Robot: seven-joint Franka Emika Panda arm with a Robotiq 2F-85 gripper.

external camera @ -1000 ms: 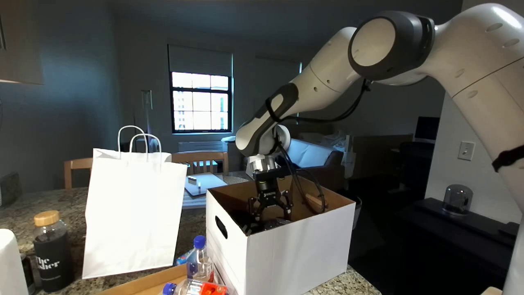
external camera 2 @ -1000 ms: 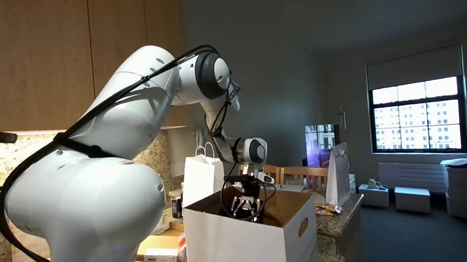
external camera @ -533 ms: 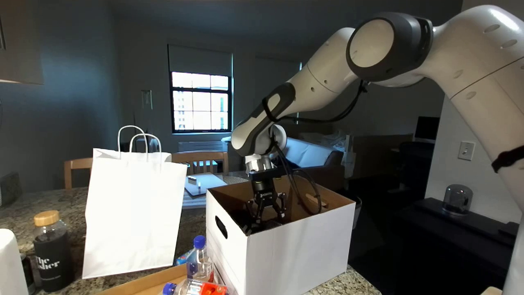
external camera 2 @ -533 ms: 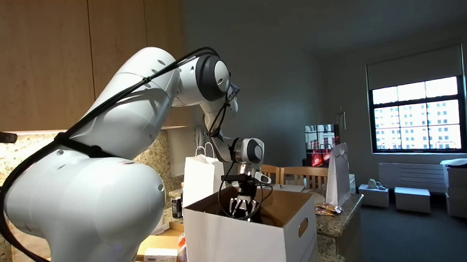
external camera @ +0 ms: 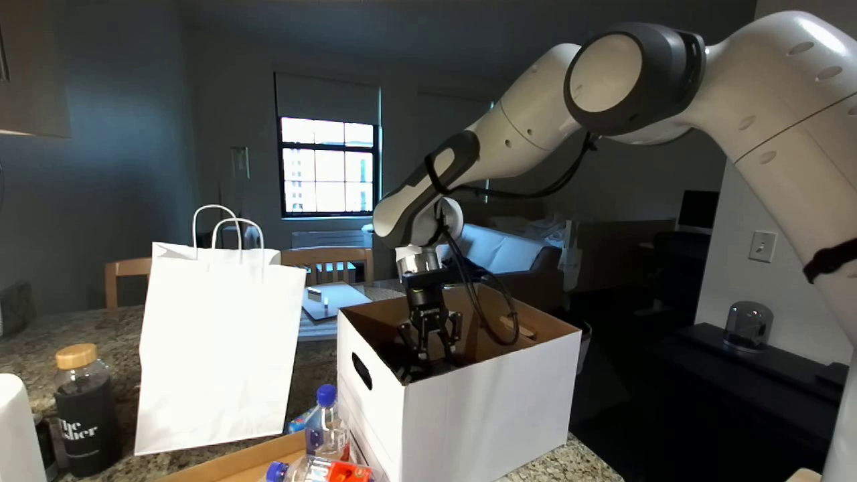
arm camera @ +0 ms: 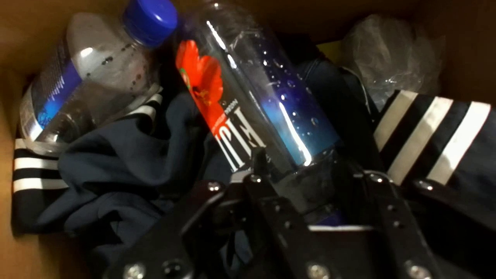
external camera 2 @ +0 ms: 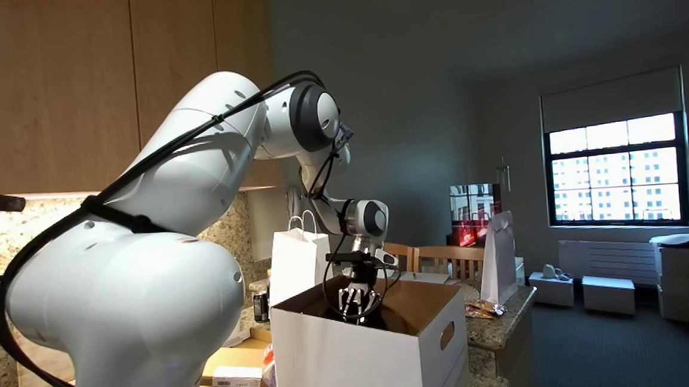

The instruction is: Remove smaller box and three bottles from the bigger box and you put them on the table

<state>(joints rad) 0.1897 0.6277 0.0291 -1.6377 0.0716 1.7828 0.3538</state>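
The bigger box, white outside and brown inside, stands open-topped on a counter. My gripper reaches down into it in both exterior views. In the wrist view, a clear bottle with a red flower and blue label lies slanted over dark cloth. Its near end is between my gripper's fingers, which stand apart on either side; whether they press on it I cannot tell. Left of it, another clear bottle with a blue cap rests against the box wall. The smaller box and the table are partly in view.
Beside the box, two blue-capped bottles, one upright and one lying, are by a shallow cardboard tray. A white paper bag and a dark jar stand nearby. Inside the box are striped dark cloth and crumpled clear plastic.
My gripper's fingers have drawn closer together. The gripper has shifted slightly to the left in both exterior views, still inside the box. The bottles outside have not moved.
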